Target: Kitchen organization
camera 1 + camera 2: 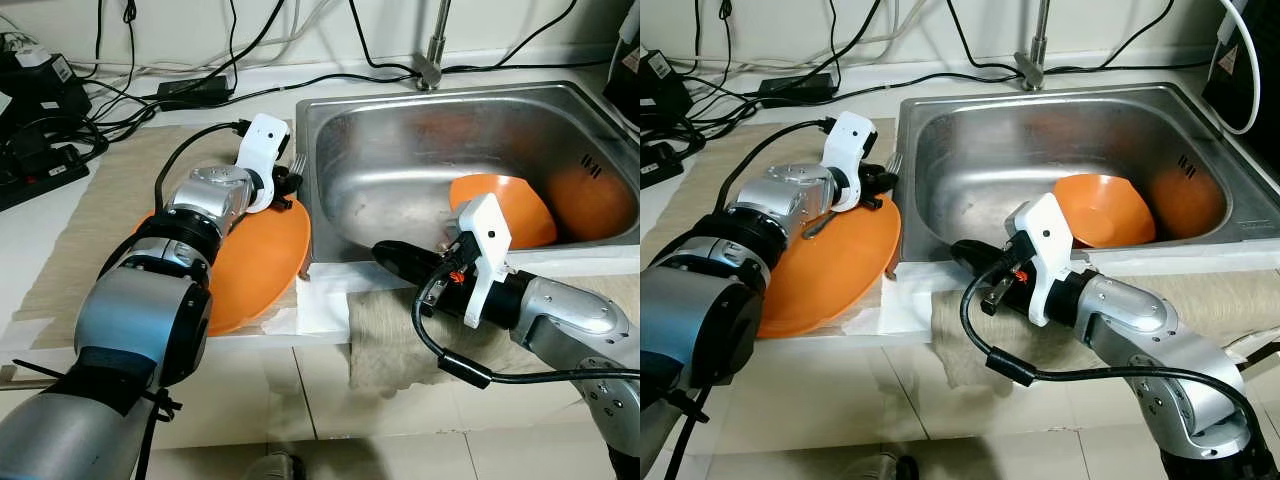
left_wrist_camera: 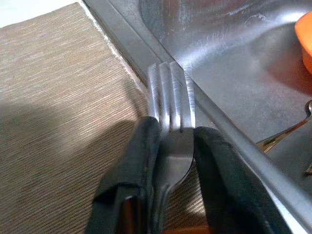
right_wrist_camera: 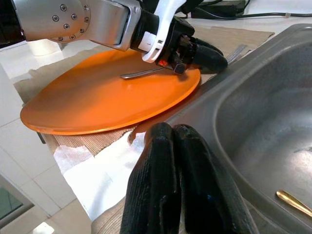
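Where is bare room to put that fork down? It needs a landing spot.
Free: woven mat left of the orange plate, and sink floor near the faucet. Crowded: sink's right end with the orange bowl, cables behind.

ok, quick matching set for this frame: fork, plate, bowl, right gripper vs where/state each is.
Things:
1. fork
2. orange plate
3. orange bowl
4. right gripper

States:
a. inside the sink
b. shut, empty, at the sink's front rim
c. held by the left gripper
d. on the mat left of the sink

Pairs: 1-c, 2-d, 3-a, 4-b
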`<state>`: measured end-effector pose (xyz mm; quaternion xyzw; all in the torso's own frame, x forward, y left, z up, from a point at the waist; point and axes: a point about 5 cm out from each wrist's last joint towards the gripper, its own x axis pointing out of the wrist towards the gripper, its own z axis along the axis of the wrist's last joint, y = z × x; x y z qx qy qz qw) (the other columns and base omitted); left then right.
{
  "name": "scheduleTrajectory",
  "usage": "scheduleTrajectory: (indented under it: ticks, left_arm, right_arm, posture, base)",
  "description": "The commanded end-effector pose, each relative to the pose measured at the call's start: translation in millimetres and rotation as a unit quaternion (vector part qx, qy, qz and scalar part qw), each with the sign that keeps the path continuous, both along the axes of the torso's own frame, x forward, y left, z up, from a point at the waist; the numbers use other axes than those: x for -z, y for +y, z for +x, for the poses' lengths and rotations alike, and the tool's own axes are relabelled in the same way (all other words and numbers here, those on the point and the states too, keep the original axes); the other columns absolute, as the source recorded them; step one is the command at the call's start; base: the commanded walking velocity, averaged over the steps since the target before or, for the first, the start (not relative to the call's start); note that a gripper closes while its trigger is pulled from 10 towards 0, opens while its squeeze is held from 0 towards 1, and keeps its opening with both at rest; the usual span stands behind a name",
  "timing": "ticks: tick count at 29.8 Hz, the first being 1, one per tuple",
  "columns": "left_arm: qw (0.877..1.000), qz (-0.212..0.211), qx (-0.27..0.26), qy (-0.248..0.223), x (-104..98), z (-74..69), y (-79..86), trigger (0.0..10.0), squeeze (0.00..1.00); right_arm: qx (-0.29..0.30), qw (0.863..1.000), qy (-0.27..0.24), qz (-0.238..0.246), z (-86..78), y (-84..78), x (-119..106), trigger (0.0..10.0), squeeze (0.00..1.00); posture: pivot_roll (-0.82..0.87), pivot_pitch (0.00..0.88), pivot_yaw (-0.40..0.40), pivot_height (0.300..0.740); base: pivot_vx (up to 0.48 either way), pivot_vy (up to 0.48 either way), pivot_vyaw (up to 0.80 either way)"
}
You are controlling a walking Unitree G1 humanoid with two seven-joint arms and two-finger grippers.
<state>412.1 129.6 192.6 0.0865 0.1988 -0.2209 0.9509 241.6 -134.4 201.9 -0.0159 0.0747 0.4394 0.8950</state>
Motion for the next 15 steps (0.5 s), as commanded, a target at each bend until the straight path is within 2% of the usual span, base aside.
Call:
scheduleTrajectory:
  ticks: [1,11,15]
  left_arm:
    - [1.000,0.002,-0.011,0.016,8.5,-2.1,6.1,0.0,0.00]
    - [1.000,-0.003,-0.007,-0.005,-0.3,0.5,5.5,0.0,0.00]
    - [1.000,-0.013,-0.020,-0.019,-8.7,2.9,10.2,0.0,0.00]
  right_arm:
    - [-0.006,1.000,-0.010,0.005,-2.3,3.0,-6.5,10.0,0.00]
    - [-0.005,1.000,-0.009,0.005,-2.1,3.5,-5.7,10.0,0.00]
    - [-0.004,1.000,-0.009,0.005,-2.3,3.3,-5.4,10.0,0.00]
  posture:
    - [-0.07,0.089,0.110,0.740]
    - [-0.07,0.089,0.112,0.740]
    - [-0.07,0.085,0.111,0.740]
  base:
    - [0.000,0.000,0.00]
    - [0.000,0.000,0.00]
    - [0.000,0.000,0.00]
